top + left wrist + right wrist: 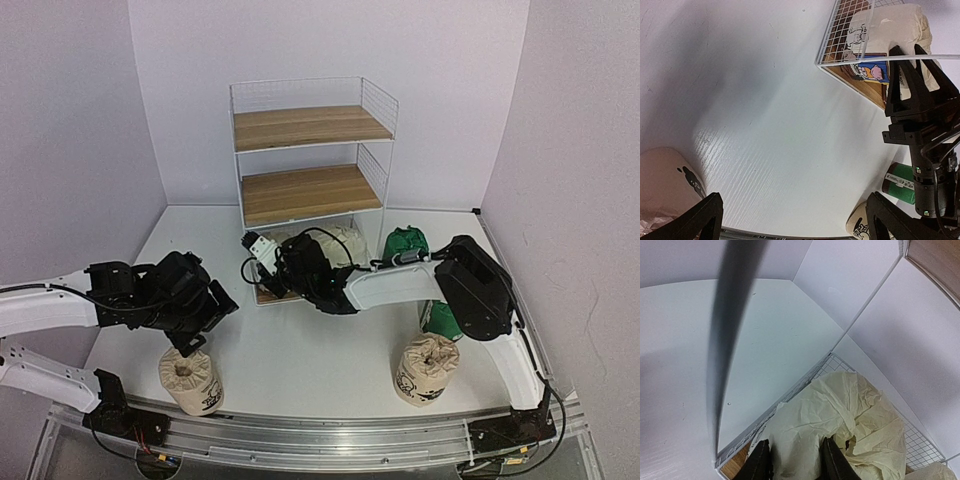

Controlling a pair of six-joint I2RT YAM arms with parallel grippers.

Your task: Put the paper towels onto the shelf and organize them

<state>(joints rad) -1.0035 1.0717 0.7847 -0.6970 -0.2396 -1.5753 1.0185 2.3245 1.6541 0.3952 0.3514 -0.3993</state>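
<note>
My right gripper (795, 460) is part open around the crinkled gathered top of a white paper towel roll (840, 410) that sits on the bottom board of the shelf (310, 130). From the left wrist view this roll shows a blue-yellow label (872, 70). Beside it on the board stands another white roll (345, 240). In the top view the right gripper (272, 268) and its arm cover most of the first roll. Just above a beige roll (190, 380) hangs my left gripper (190, 340), open and empty.
A second beige roll (427, 368) stands at the front right. One green roll (405, 243) lies right of the shelf, another (440, 320) behind the right arm. The shelf's wire side (805, 385) runs close to my right fingers. Its two upper boards hold nothing.
</note>
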